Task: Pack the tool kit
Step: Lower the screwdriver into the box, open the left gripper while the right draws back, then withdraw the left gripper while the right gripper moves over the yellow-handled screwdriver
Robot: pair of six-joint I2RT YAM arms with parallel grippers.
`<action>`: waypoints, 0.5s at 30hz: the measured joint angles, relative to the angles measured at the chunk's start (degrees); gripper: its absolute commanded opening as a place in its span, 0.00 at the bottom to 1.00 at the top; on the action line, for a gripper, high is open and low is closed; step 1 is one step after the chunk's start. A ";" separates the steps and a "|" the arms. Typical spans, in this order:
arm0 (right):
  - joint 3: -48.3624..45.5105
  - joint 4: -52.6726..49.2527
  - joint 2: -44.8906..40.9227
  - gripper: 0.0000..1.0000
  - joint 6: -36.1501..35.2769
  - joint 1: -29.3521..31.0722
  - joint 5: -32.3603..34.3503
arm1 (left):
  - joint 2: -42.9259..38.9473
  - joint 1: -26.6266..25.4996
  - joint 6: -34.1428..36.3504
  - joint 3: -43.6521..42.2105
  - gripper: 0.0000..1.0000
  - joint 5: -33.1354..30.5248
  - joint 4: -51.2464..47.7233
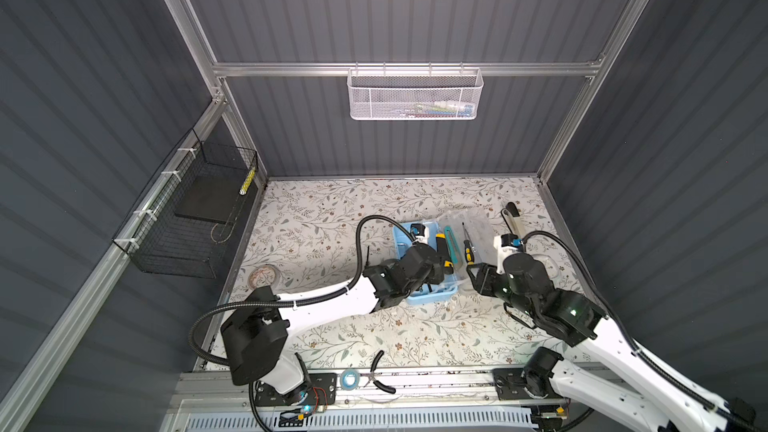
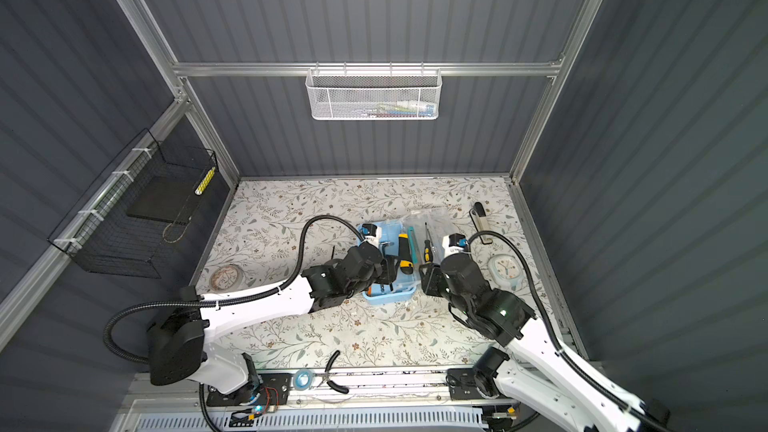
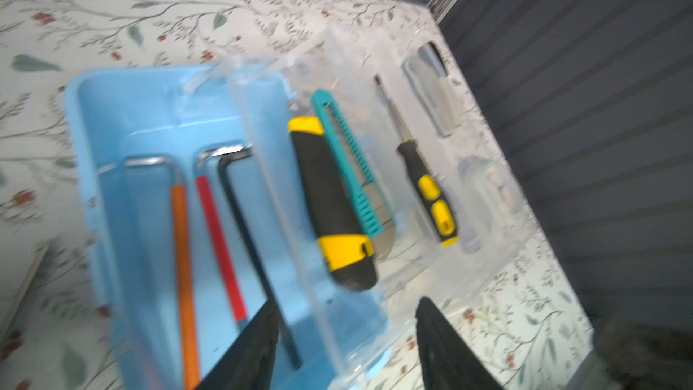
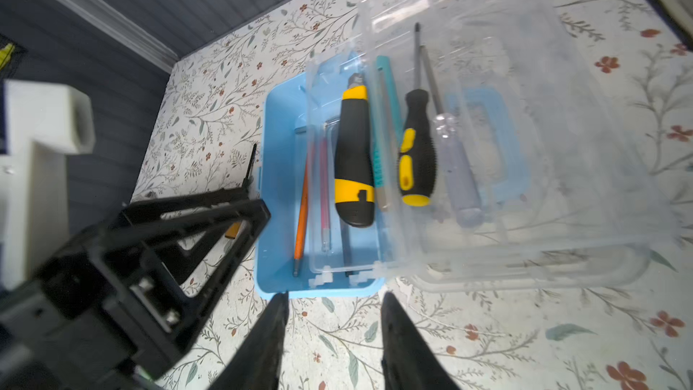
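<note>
The blue tool kit box (image 1: 432, 295) (image 3: 150, 114) lies mid-table with orange (image 3: 180, 238), red (image 3: 219, 238) and black (image 3: 247, 226) hex keys in it. A clear tray (image 4: 525, 106) overlaps its right side. It carries a yellow-black utility knife (image 3: 330, 200), a teal cutter (image 3: 348, 159), a yellow-black screwdriver (image 3: 423, 181) and a clear-handled screwdriver (image 4: 453, 166). My left gripper (image 3: 348, 302) (image 1: 419, 272) hovers open over the box's near end, the tray's wall below its gap. My right gripper (image 4: 335, 294) (image 1: 478, 274) stands open and empty just short of the box's near edge.
Pliers (image 1: 380, 371) and a blue tape roll (image 1: 349, 378) lie at the front rail. A clear tape roll (image 1: 264, 276) and a thin black tool (image 1: 368, 253) lie left of the box. A white clock (image 2: 505, 268) and a black-handled tool (image 1: 513, 218) lie right.
</note>
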 measured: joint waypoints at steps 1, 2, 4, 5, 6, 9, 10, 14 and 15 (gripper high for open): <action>0.94 0.46 1.36 0.42 -0.28 1.27 0.50 | -1.22 0.00 0.07 -1.86 0.60 -0.26 -0.50; 2.25 1.25 3.48 0.42 -0.70 3.06 1.36 | -2.80 0.00 0.04 -4.09 0.60 -0.66 -1.18; 4.39 2.47 7.10 0.42 -1.38 5.88 2.95 | -6.08 0.00 -0.04 -7.89 0.60 -1.51 -2.47; 5.57 2.82 9.05 0.42 -1.68 7.34 3.85 | -8.04 0.00 -0.17 -9.68 0.60 -2.05 -3.15; 6.91 3.13 11.26 0.42 -2.08 8.90 4.90 | -10.32 0.00 -0.44 -11.37 0.60 -2.75 -4.07; 10.86 3.58 17.20 0.42 -2.99 12.66 7.41 | -18.10 0.00 -1.38 -15.58 0.61 -5.51 -7.13; 12.13 3.80 19.02 0.42 -3.26 13.62 7.96 | -20.63 0.00 -1.75 -16.55 0.61 -6.54 -8.57; 17.25 5.09 26.97 0.41 -4.20 16.74 8.81 | -29.55 0.00 -3.76 -18.25 0.65 -11.78 -16.61; 18.64 5.49 29.31 0.41 -4.39 17.25 8.59 | -31.30 0.09 -4.26 -18.36 0.66 -13.00 -19.02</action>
